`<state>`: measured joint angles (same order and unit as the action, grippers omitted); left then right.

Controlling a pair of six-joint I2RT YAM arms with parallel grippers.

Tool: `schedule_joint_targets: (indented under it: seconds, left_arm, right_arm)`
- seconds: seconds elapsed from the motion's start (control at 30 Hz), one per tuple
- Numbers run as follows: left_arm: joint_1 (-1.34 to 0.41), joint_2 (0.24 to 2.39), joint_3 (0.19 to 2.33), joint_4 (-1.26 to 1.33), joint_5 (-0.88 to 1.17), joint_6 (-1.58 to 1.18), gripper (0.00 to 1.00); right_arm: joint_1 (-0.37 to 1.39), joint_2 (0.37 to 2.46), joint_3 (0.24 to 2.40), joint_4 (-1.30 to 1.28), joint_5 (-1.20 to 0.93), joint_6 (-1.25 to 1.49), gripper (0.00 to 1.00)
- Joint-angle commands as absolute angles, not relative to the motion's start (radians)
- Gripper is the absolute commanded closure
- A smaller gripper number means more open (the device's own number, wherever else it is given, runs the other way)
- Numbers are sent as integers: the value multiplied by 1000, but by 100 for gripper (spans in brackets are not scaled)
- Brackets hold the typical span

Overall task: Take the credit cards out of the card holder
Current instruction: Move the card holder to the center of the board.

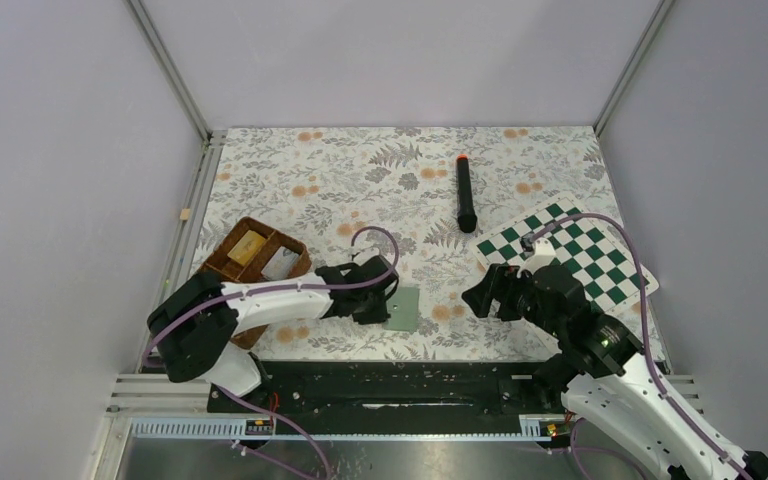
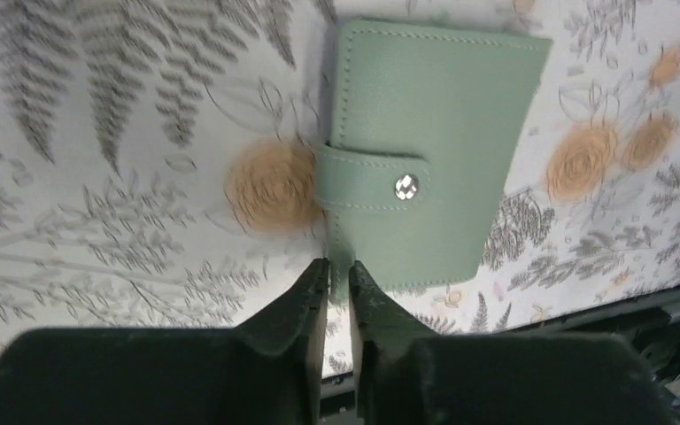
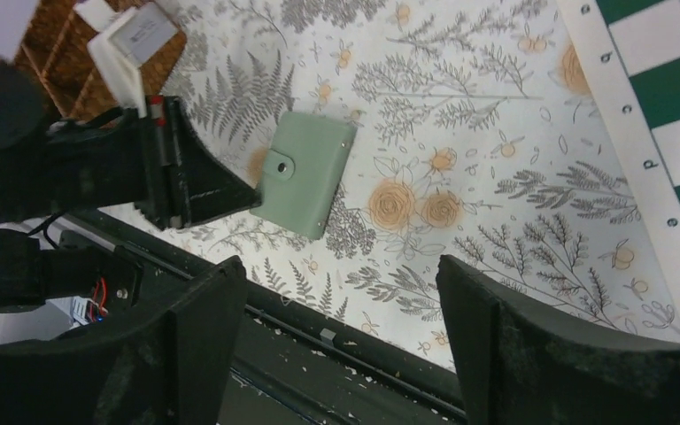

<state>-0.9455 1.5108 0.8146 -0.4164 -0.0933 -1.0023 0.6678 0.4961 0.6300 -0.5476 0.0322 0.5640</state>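
The shut green card holder (image 2: 434,150) is lying on the flowery table (image 1: 360,170), long side pointing away from the left claw (image 2: 338,266). That claw is touching its corner, nearly closed; I cannot tell if it is pinching. The right claw (image 3: 332,274) is hanging wide open, empty, farther off.

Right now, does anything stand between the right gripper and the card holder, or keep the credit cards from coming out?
Nothing lies on the tablecloth between the open right gripper and the card holder. But the holder is closed, with its strap snapped shut, so its contents are hidden. The left gripper sits at its edge.
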Motion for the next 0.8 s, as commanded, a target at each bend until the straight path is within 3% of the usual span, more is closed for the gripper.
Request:
schedule_joint_targets:
  seconds: [0.0,0.1,0.2,0.23,0.4,0.77]
  left_arm:
    - [-1032,1435,809,-454,-203,-1080,79]
    - [-1045,1393,806,-457,-239,-1074,60]
    - [-1057,1348,801,-435,-277,-1056,56]
    - [-1057,1342,815,-432,-311,-1034,54]
    - [-1055,1449,925,-432,-308,-923,54]
    - [-1057,1687,1107,-512,-339,-857,56]
  right_arm:
    - [673,503,585,-527,3,625,18]
    - [674,503,550,-496,-26,655,28]
    - [674,502,500,-422,-41,701,36]
    - [675,517,459,-361,-60,743,44]
    - [675,599,396,-226,-77,780,62]
    - [673,582,367,-212,-95,741,63]
